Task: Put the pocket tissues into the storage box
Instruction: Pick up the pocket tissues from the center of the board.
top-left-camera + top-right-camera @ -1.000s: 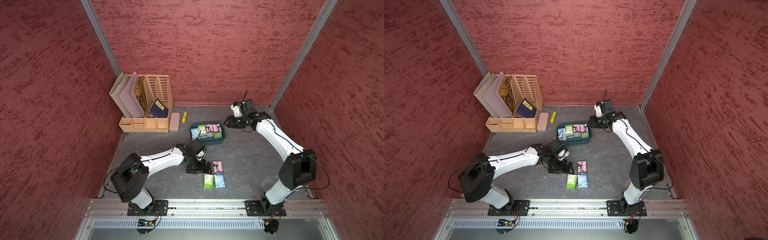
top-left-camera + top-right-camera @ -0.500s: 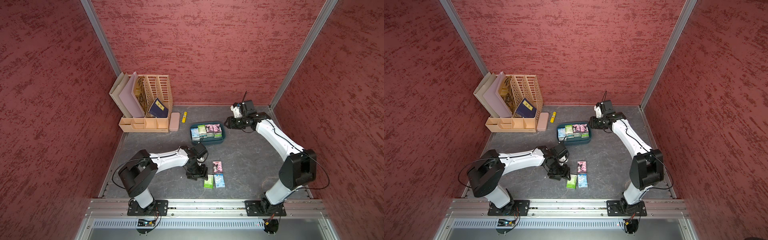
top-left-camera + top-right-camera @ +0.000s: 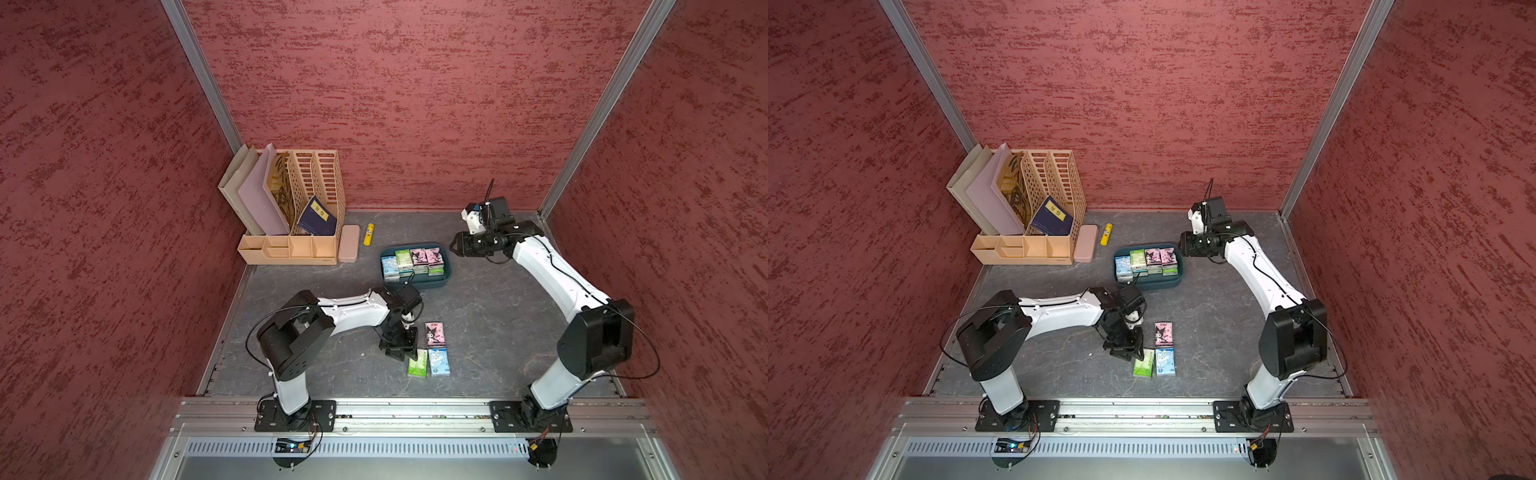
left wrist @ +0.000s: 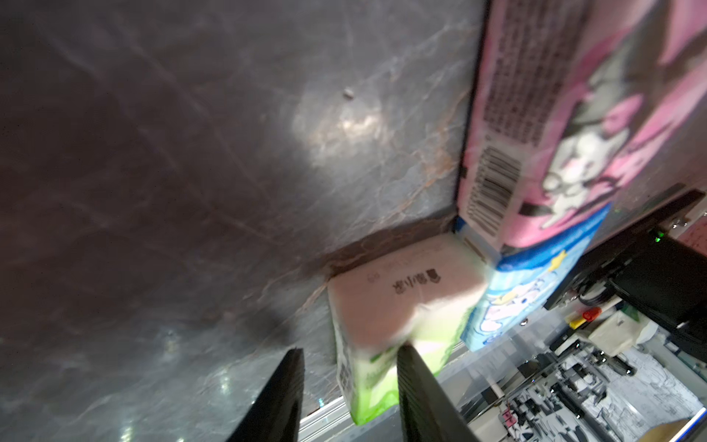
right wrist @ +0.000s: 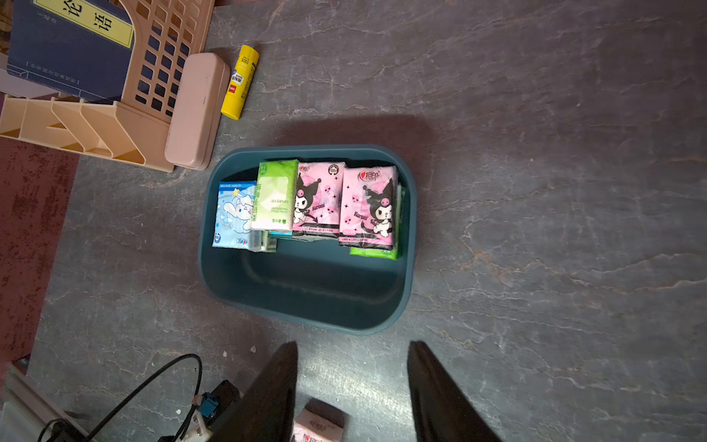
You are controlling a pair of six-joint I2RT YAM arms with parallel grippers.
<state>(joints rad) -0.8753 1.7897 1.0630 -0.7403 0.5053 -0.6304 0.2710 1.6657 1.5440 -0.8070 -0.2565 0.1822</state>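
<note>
A: Surroundings?
B: Grey veined table (image 3: 498,324), red textured walls (image 3: 415,104).
A: The pocket tissues (image 5: 325,199)?
B: Cartoon-printed; some in the storage box (image 5: 306,302), three lie loose. Left gripper (image 4: 351,348) straddles the green pack (image 3: 417,363), jaws apart; right gripper (image 5: 352,344) gapes too.

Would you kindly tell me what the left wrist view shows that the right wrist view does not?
Only the left wrist view: a light green pack and a pale blue pack lying close together on the grey tabletop. Only the right wrist view: the storage box holding packs, the yellow tube, the pink case. Both: that tabletop, a loose pink pack and dark pincer fingers.
</note>
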